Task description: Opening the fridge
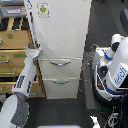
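Observation:
The fridge (62, 30) stands tall and white in the middle of the exterior view. Its large upper door carries a small green-and-white sticker (43, 9). Below are two drawers with curved silver handles, the upper (60, 62) and the lower (61, 81). My arm rises from the bottom left, and my gripper (36, 51) is at the lower left corner of the upper door, touching or very close to its edge. The view is too coarse to show how the jaws stand. A thin dark seam runs along the door's left edge.
A tan wooden drawer cabinet (12, 45) stands right against the fridge on the exterior view's left, behind my arm. A white robot with blue lettering (117, 72) and cables stands on the exterior view's right. Dark floor (60, 110) lies before the fridge.

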Controlling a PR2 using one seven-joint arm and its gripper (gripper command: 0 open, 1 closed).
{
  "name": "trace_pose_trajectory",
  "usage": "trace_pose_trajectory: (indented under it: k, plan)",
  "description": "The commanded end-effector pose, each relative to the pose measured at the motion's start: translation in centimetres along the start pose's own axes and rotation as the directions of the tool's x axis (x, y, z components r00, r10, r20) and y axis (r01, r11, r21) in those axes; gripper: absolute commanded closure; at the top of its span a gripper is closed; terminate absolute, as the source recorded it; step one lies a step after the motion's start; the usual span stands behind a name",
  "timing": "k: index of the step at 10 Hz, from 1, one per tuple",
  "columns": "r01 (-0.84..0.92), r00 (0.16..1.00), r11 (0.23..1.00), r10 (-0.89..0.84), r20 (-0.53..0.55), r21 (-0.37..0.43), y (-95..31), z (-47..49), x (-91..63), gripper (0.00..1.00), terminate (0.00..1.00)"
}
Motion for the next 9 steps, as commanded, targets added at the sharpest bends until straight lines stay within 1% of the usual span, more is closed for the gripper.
trace_pose_trajectory:
  k: [1, 2, 3, 9]
  plan:
    - [0.029, 1.000, 0.997, -0.029, 0.004, -0.077, -3.5, 6.0, 3.6, 0.00, 0.00]
    - [0.041, 0.999, 0.993, -0.042, -0.012, -0.108, -3.7, 5.9, 3.6, 0.00, 0.00]
    - [0.043, 0.999, 0.988, -0.045, -0.015, -0.151, -3.9, 5.8, 3.6, 1.00, 0.00]
    - [0.023, 1.000, 0.989, -0.025, -0.008, -0.147, -2.0, 4.8, 2.8, 1.00, 0.00]
